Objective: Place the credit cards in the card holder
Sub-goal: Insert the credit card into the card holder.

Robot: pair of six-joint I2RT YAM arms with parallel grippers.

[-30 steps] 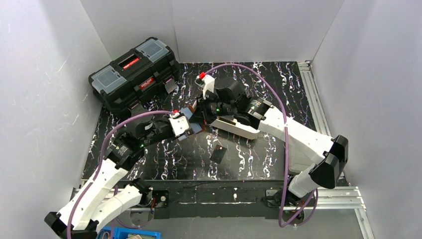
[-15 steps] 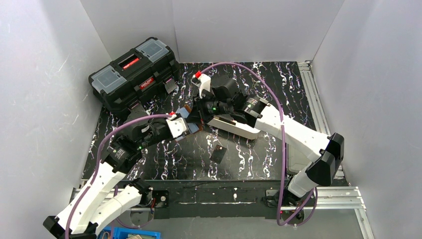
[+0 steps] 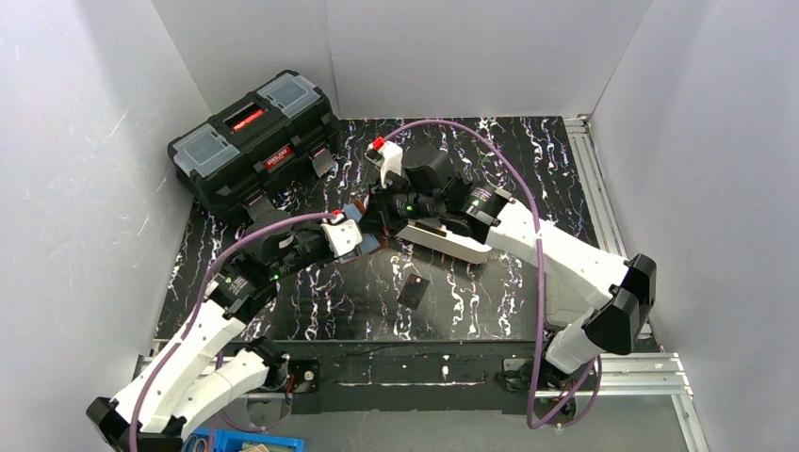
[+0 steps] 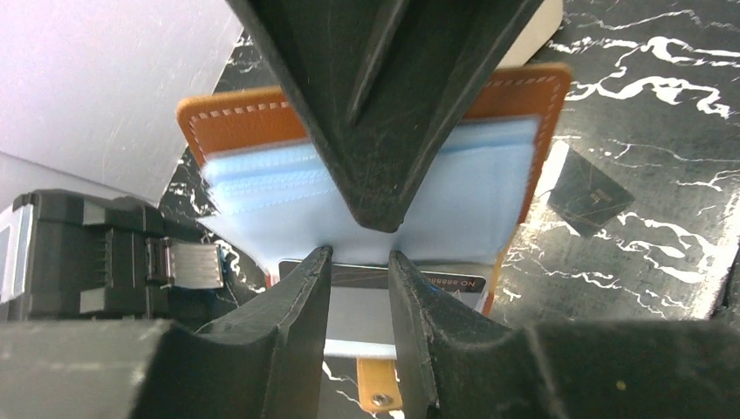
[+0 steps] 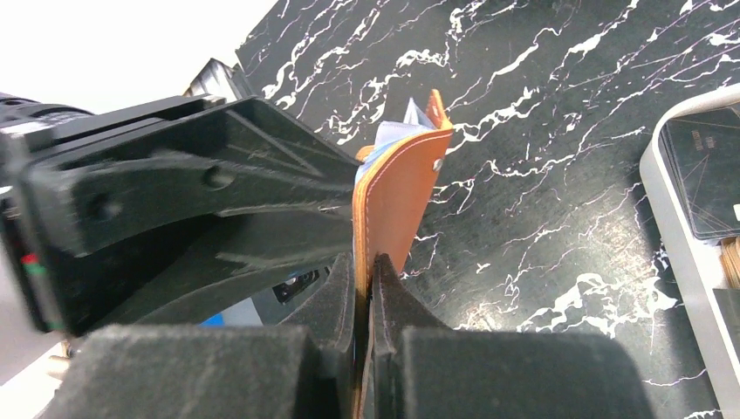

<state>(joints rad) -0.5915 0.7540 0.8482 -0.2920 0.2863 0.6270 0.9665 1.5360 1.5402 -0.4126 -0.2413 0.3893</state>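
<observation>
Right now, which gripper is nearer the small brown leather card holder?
Right. The right gripper is clamped on the card holder; the left gripper sits by its blue pockets, jaws apart.

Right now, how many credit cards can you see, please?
3 credit cards: one at the card holder, one loose on the table, one in the white tray; more may be hidden.

Stretched up from the lower left toward mid-frame with the left gripper, jaws narrowly parted in the wrist view. Folded in from the lower right with the right gripper, pinched tight on the card holder. Nearly fingertip to fingertip at centre.
</observation>
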